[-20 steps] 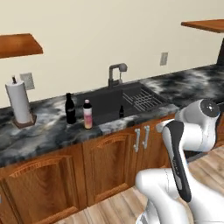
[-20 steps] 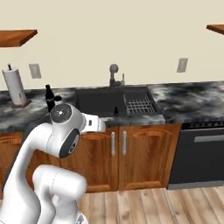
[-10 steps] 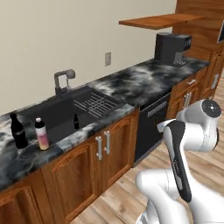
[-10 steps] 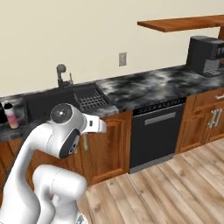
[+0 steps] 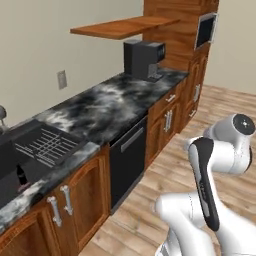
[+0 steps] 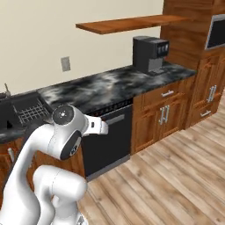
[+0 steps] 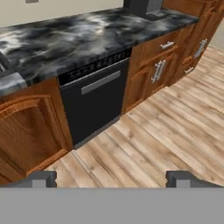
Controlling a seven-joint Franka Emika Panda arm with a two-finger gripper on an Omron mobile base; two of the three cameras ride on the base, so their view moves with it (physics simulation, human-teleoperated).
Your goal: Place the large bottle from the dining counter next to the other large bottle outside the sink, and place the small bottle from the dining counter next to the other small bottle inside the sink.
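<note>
The black sink [image 5: 9, 152] lies at the far left, its ridged drainer [image 5: 44, 144] beside it on the marbled counter. Inside the basin stands the other small bottle [image 5: 20, 174], dark-capped with a reddish base. The drainer [image 6: 30, 111] also sits at the left edge of the right base view. My gripper [image 7: 111, 179] is open, its two dark fingertips [image 7: 42, 178] wide apart with nothing between them, pointing down at the wood floor in front of the dishwasher. The large bottle, the small bottle, the other large bottle and the dining counter are out of view.
A black dishwasher [image 7: 91, 101] sits under the marbled counter [image 5: 107, 107]. A coffee machine [image 5: 144, 59] stands at the counter's far end below a wooden shelf [image 6: 127, 24]. Tall wood cabinets [image 6: 206, 66] close the right side. Open wood floor [image 6: 167, 176] spreads in front.
The whole picture has swung to the right, so the camera moved: the sink slid to the left edge and the bottles beside it left the frame. The gripper stays open.
</note>
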